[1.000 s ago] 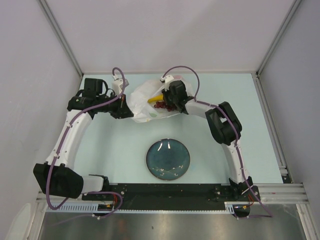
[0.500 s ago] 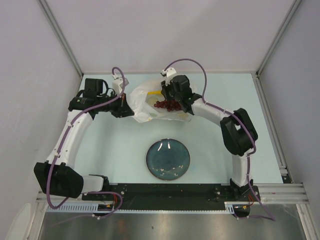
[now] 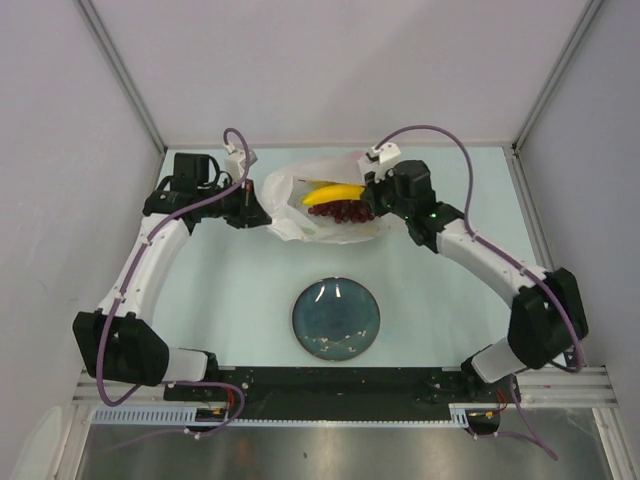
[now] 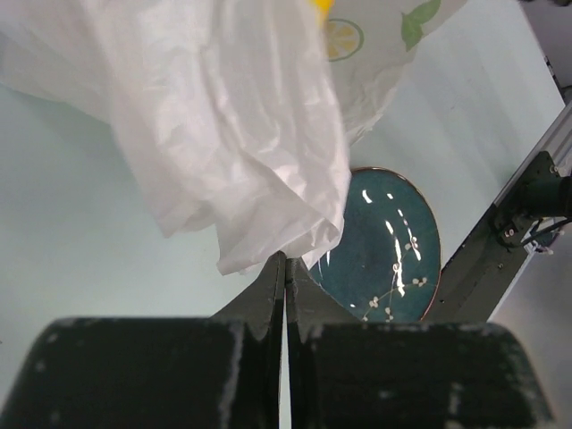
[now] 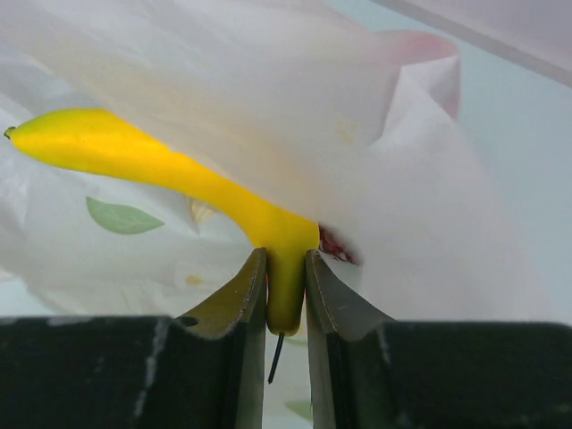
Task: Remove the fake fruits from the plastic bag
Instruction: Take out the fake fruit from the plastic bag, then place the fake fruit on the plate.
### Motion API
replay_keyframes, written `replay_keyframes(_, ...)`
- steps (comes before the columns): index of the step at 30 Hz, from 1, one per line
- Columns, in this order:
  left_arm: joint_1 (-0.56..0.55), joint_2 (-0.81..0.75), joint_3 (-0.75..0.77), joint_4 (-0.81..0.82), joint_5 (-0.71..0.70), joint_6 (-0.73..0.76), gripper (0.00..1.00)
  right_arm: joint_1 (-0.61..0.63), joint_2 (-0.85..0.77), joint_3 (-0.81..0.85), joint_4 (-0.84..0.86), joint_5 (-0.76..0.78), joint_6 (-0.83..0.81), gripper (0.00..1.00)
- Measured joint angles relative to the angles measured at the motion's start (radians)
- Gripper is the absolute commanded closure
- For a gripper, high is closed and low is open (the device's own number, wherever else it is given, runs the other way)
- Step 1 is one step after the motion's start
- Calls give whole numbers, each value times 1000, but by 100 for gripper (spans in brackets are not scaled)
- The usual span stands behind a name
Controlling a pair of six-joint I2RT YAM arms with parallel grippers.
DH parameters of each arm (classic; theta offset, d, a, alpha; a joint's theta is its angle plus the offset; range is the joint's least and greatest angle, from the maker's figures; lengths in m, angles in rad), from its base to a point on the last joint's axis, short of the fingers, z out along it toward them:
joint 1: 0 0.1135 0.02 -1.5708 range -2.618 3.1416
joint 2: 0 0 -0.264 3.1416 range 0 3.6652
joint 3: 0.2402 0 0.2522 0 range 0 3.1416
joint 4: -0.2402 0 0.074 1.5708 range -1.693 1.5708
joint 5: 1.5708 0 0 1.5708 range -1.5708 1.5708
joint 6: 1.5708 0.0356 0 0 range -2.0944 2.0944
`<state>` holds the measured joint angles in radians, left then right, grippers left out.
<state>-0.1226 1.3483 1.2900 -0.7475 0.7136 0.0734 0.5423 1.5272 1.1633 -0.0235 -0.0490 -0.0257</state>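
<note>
The plastic bag (image 3: 293, 212) lies crumpled at the back of the table, its mouth facing the plate. My left gripper (image 3: 263, 199) is shut on a fold at the bag's left edge; in the left wrist view the white film (image 4: 232, 134) rises from the closed fingertips (image 4: 285, 261). My right gripper (image 3: 367, 197) is shut on the end of the yellow banana (image 3: 335, 193), which points left over the bag's mouth. The right wrist view shows the banana (image 5: 134, 152) pinched between both fingers in front of the bag (image 5: 357, 116). The dark red grape bunch (image 3: 349, 211) sits just under the banana. Other fruits are hidden.
A round dark blue plate (image 3: 336, 318) sits in the middle of the table, nearer the arm bases, also seen past the bag in the left wrist view, plate (image 4: 384, 241). Grey walls stand close behind and on both sides.
My right gripper has drawn back to the right with the banana, and the grape bunch has stayed about where it was. The right elbow has swung out right. The left gripper keeps its hold on the bag.
</note>
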Motion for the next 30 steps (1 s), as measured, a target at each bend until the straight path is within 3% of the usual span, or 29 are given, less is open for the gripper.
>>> replay_keyframes(8, 1, 13, 0, 8, 8, -22, 100, -60, -249, -67, -132, -113, -13, 100)
replay_keyframes(13, 1, 13, 0, 17, 16, -24, 100, -12, -350, -196, -175, -176, -60, 100)
replay_keyframes(22, 1, 10, -19, 30, 36, -33, 100, 166, -296, -315, -50, -223, -89, 100)
replay_keyframes(30, 1, -13, -41, 29, 34, -40, 100, 297, -245, -336, 51, -270, -229, 100)
